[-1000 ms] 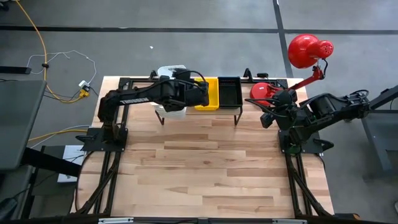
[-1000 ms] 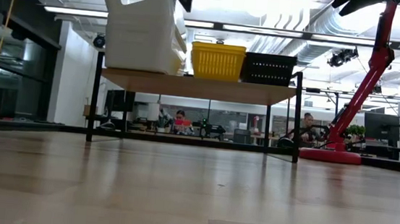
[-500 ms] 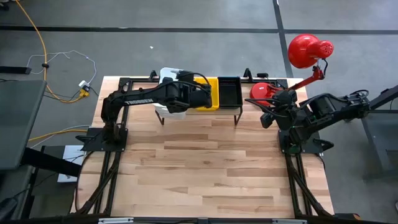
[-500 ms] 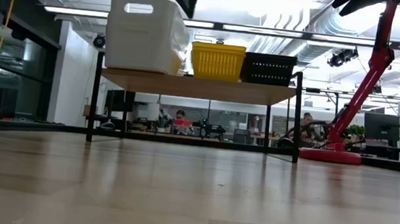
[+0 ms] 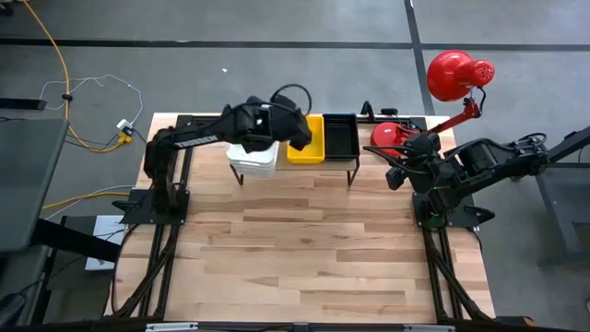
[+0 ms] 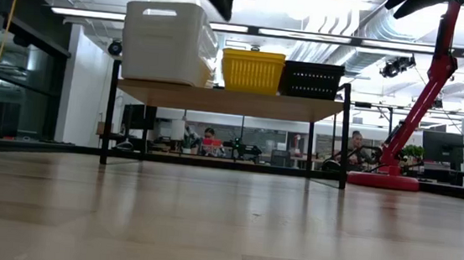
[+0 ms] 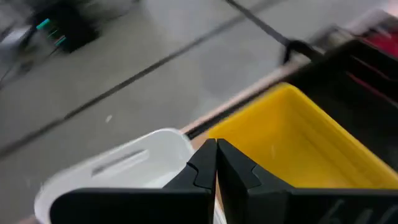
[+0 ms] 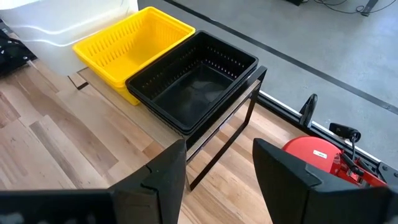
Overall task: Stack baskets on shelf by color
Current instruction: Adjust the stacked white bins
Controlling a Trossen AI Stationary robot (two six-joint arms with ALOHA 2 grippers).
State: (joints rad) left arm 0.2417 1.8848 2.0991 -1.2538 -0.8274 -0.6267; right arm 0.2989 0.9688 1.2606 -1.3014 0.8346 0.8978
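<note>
Looking at the shelf [image 6: 226,101], I count three colour groups already up on its plank: the white baskets [image 6: 165,43] at the left end, the yellow baskets [image 6: 252,70] in the middle, the black baskets [image 6: 311,80] at the right, with a small gap between the white and the yellow. No basket lies on the big table [image 5: 304,249] in any view, so I judge the sorting all but finished; what is left is probably just pulling my arms clear.

My left gripper [image 7: 216,163] is clenched on nothing, fingertips pressed together, hovering above the gap between the white and yellow baskets. My right gripper [image 8: 217,168] stands released, empty, parked over the table's right side near the red lamp base [image 5: 387,136] and facing the shelf.

Only the low view shows the piles in profile (the white one stands tallest, level on the plank). My right wrist view looks down into the black stack, where a second rim shows beneath the top one. The overhead picture gives the row's order, though my left arm hides part of the white stack.
</note>
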